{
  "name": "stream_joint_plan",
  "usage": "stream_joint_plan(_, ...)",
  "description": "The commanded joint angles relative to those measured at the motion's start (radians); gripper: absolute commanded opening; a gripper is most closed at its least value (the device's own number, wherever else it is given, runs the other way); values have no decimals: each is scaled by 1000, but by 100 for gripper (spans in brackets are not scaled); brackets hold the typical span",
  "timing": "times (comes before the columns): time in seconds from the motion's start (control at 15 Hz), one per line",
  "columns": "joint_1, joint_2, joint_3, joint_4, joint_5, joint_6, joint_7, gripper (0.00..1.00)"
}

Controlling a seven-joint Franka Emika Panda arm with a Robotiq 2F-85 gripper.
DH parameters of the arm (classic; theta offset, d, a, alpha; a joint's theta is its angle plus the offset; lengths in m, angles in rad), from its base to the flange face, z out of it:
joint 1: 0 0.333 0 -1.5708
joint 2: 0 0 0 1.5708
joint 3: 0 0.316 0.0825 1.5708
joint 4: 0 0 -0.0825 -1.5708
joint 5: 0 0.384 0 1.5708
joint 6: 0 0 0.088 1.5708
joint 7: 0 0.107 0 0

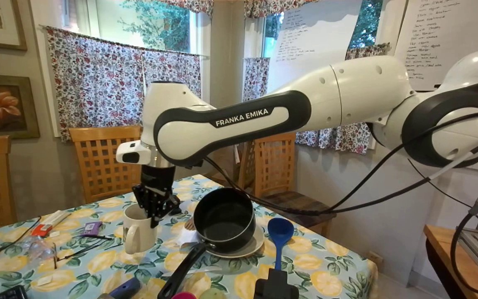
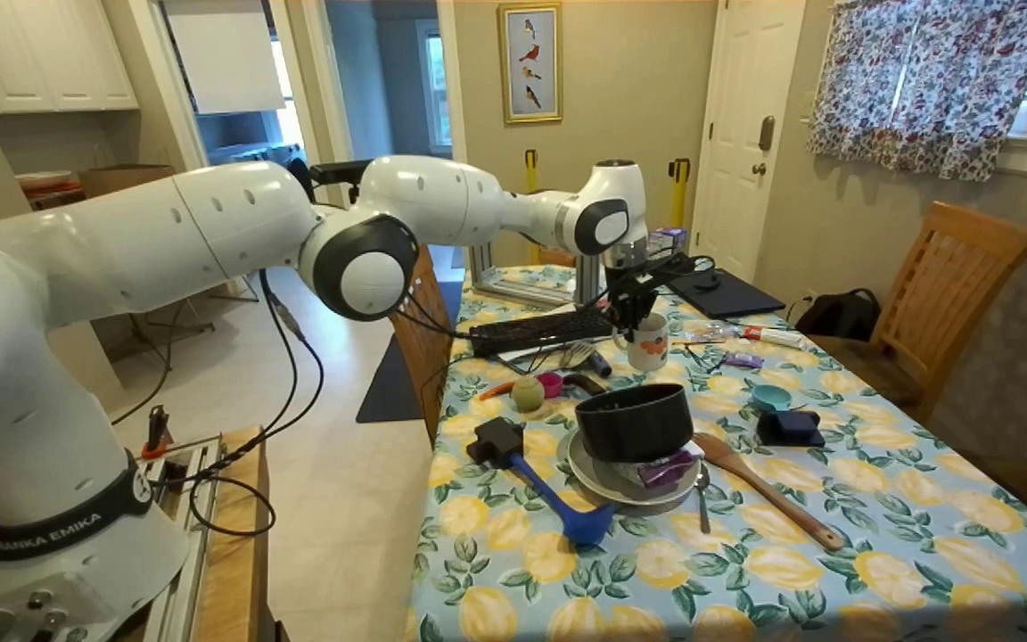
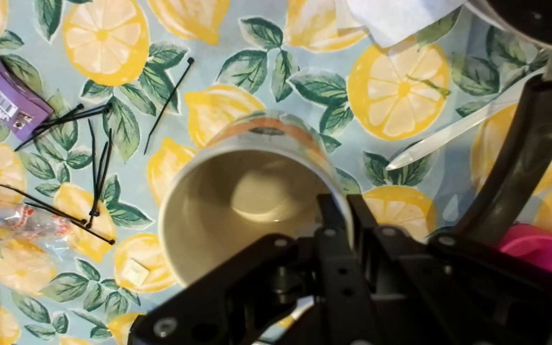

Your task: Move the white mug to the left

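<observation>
Mug [image 1: 144,237], white and upright, near the saucepan [image 1: 224,220]; the gripper [image 3: 347,211] pinches one side of its rim, a finger inside and a finger outside, as the wrist view shows; whether the base bears on the tablecloth [image 2: 710,588] cannot be told. Hazards, as judged: the hold lies well off the mug's centre, so once raised it may tilt or swing under its own weight, an abrupt lift or stop being the likeliest cause; a smooth wall could slip from so narrow a pinch; too low a carry may drag the base, rucking the cloth or sweeping along the loose cable ties [image 3: 95,212] and the purple packet [image 3: 10,96]; a swing the wrong way could strike the pan handle [image 3: 520,158]. Surface: pale blue, printed with lemons and leaves, and crowded; a black keyboard [image 2: 540,332], a blue spoon [image 1: 280,231] and a wooden spatula [image 2: 772,493] lie about, the saucepan tilted over a plate [image 1: 254,245]. Room: lattice-backed wooden chairs [image 1: 108,133]; floral curtains [image 1: 93,79]; handwritten sheets [image 1: 313,33] hung high; in an exterior view, a gilt-framed picture of birds [image 2: 531,62] near a white door [image 2: 750,98], a dark backpack [image 2: 839,325] lower down.
</observation>
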Motion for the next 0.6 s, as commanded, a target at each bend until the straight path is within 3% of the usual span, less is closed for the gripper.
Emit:
stream_joint_plan(0.0,-3,26,30,34,12,40,23,2)
stream_joint_plan(0.33,24,2,67,10,19,37,16,2)
stream_joint_plan(0.53,12,-11,49,-3,6,-11,48,2)
